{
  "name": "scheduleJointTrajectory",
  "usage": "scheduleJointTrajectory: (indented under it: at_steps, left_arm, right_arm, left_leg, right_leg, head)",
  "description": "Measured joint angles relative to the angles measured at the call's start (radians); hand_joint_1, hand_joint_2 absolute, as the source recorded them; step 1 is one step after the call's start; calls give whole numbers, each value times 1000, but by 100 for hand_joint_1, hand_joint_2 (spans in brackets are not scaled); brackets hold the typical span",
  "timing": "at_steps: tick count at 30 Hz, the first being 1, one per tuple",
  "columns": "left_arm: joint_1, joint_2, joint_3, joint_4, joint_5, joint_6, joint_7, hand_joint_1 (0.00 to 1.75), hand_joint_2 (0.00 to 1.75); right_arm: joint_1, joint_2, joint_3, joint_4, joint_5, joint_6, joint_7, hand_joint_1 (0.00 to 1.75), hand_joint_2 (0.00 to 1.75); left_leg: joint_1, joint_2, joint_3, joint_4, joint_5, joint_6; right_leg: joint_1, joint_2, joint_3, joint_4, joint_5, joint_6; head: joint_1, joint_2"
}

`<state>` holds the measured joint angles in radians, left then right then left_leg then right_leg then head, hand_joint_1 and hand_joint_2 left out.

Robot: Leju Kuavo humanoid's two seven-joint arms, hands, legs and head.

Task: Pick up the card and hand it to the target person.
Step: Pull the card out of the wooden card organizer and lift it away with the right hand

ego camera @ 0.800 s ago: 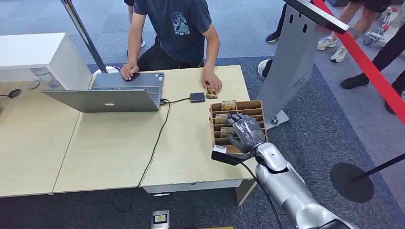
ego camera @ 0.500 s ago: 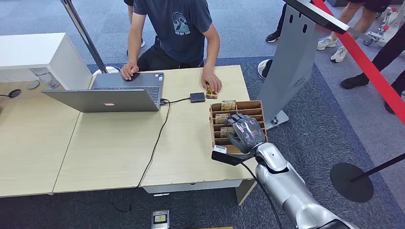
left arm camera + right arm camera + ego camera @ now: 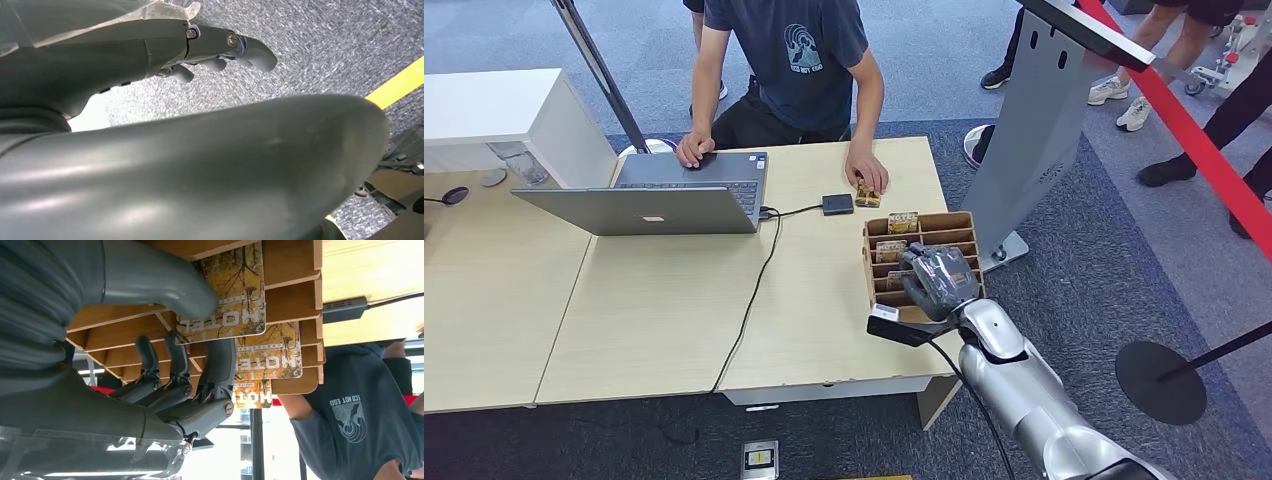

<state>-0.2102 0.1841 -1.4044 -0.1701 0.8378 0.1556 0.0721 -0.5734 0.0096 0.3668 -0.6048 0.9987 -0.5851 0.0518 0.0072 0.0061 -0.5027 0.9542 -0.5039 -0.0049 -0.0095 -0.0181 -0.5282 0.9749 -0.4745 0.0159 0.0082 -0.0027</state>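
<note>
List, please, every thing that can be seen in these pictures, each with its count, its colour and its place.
Desk: one, light wood, centre.
Laptop: one, silver, open before the seated person.
Small box: one, dark, cabled to the laptop.
Card rack: one, brown, slotted, at the desk's right end.
Hotel cards: three in the rack, yellow-brown; a similar one under the person's hand.
Seated person: one, dark T-shirt, behind the desk.
Stand: one, grey, right of the desk.
Barrier tape: one, red, far right.
Right hand: thumb and fingers around the nearest card.
Left hand: above grey carpet, holding nothing.
</note>
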Motion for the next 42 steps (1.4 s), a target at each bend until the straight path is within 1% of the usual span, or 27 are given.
scheduleJointTrajectory:
  at_steps: [8,19,26,30,34,39,42]
  left_arm:
    - [0,0,-2,0,-3,5,-14,0,0]
    - [-2,0,-5,0,-2,14,-25,0,0]
    - [-2,0,-5,0,5,7,-18,0,0]
    - [-2,0,-5,0,7,3,-18,0,0]
    - [-2,0,-7,0,11,3,-23,0,0]
    - [-4,1,-14,0,14,2,-28,0,0]
    - [-7,0,-21,0,16,1,-28,0,0]
  right_arm:
    - [0,0,1,4,1,-4,-1,120,175]
    - [0,0,-2,9,-3,-14,-14,120,175]
    - [-1,1,-12,7,-47,-2,-56,120,175]
    - [-7,-5,-21,-39,-89,45,-69,120,175]
    - [-32,-24,-34,-148,-130,119,-67,120,175]
    - [-110,-49,-49,-298,-192,210,-71,120,175]
    - [-166,-53,-49,-362,-225,239,-87,120,175]
  left_leg:
    - [0,0,0,0,0,0]
    - [0,0,0,0,0,0]
    - [0,0,0,0,0,0]
    - [0,0,0,0,0,0]
    - [0,0,-1,0,0,0]
    - [0,0,-1,0,0,0]
    - [0,0,-1,0,0,0]
  right_leg:
    - [0,0,0,0,0,0]
    - [0,0,0,0,0,0]
    - [0,0,0,0,0,0]
    - [0,0,0,0,0,0]
    - [0,0,-1,0,0,0]
    - [0,0,-1,0,0,0]
    - [0,0,-1,0,0,0]
  head:
    - [0,0]
    - [0,0]
    - [0,0]
    - [0,0]
    - [0,0]
    - [0,0]
    - [0,0]
